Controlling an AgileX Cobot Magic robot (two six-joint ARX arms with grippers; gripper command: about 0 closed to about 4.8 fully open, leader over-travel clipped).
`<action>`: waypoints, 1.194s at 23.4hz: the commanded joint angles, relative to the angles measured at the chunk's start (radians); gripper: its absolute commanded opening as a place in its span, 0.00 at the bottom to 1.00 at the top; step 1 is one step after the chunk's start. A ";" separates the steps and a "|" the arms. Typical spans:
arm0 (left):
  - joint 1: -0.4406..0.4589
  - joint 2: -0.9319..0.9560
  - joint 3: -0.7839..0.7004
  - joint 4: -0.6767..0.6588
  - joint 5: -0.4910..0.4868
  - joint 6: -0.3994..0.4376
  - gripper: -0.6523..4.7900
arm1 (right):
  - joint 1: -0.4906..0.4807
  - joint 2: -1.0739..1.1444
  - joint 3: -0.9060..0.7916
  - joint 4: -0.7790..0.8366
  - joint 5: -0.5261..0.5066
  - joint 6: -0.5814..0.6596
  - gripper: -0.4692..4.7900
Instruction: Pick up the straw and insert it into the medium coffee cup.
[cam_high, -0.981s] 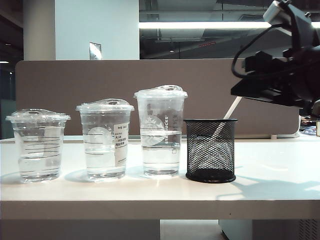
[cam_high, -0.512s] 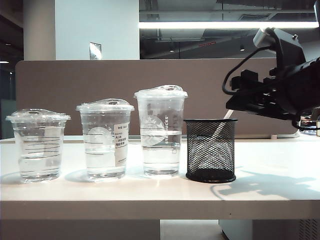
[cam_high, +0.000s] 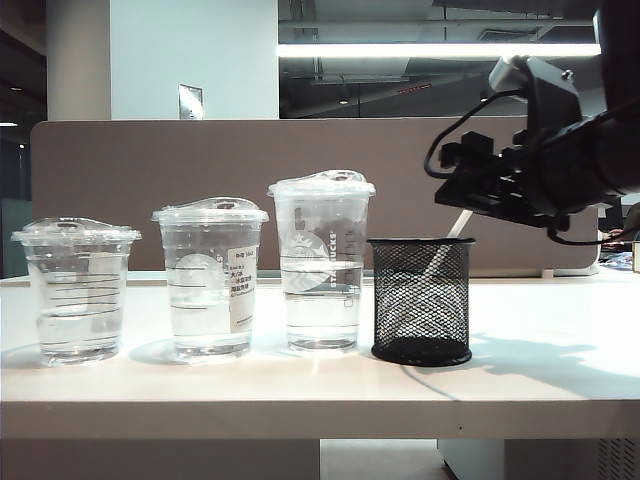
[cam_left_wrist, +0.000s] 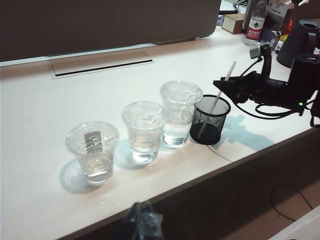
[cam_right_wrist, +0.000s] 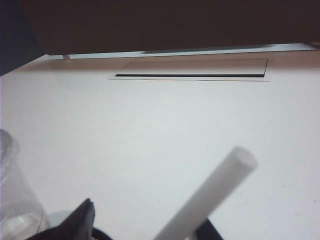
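Observation:
The straw (cam_high: 460, 224) is thin and white and leans in a black mesh holder (cam_high: 421, 300), its top sticking out above the rim. My right gripper (cam_high: 448, 194) hovers over that holder, open. In the right wrist view the straw (cam_right_wrist: 210, 197) passes between the dark fingertips (cam_right_wrist: 85, 217), close to one finger and unclamped. The medium coffee cup (cam_high: 210, 280), clear, lidded and labelled, stands second from the left. The left wrist view shows my left gripper (cam_left_wrist: 142, 221) off the table's front edge, tips together and holding nothing, facing the cup (cam_left_wrist: 144, 132) and the straw (cam_left_wrist: 225, 82).
A taller clear cup (cam_high: 322, 265) stands between the medium cup and the holder. A shorter lined cup (cam_high: 77, 290) is at the far left. All hold some water. A brown divider panel (cam_high: 140, 170) runs behind the table, with a cable slot (cam_right_wrist: 190, 76) in front of it.
My right arm has moved left to just over the mesh holder at the straw's top. Cups, holder and straw have not moved.

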 joint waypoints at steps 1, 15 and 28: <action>0.000 0.001 0.003 0.013 0.003 0.001 0.12 | 0.002 0.006 0.035 -0.013 -0.005 0.004 0.50; 0.000 0.001 0.003 0.013 0.002 0.001 0.12 | 0.002 0.006 0.053 -0.028 -0.040 0.004 0.25; 0.000 0.001 0.003 0.013 0.002 0.001 0.12 | 0.002 -0.014 0.054 -0.027 -0.060 0.003 0.16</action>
